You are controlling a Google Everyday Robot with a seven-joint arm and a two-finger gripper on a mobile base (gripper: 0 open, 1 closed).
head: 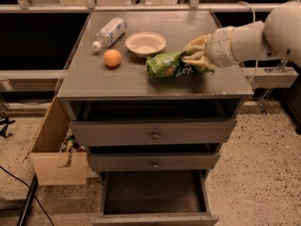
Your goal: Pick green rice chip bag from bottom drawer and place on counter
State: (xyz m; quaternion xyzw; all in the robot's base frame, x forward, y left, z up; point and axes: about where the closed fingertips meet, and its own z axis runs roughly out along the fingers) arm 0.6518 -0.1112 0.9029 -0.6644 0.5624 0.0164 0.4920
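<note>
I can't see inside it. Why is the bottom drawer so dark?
Camera view: light comes from above, so the counter looks bright, the open bottom drawer sits in shadow, and the gripper at the green rice chip bag is lit.

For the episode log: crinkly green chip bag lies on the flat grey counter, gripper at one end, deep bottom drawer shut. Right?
No: the camera view shows the deep grey bottom drawer pulled open. The crinkly green chip bag lies on the flat grey counter, gripper at one end.
</note>
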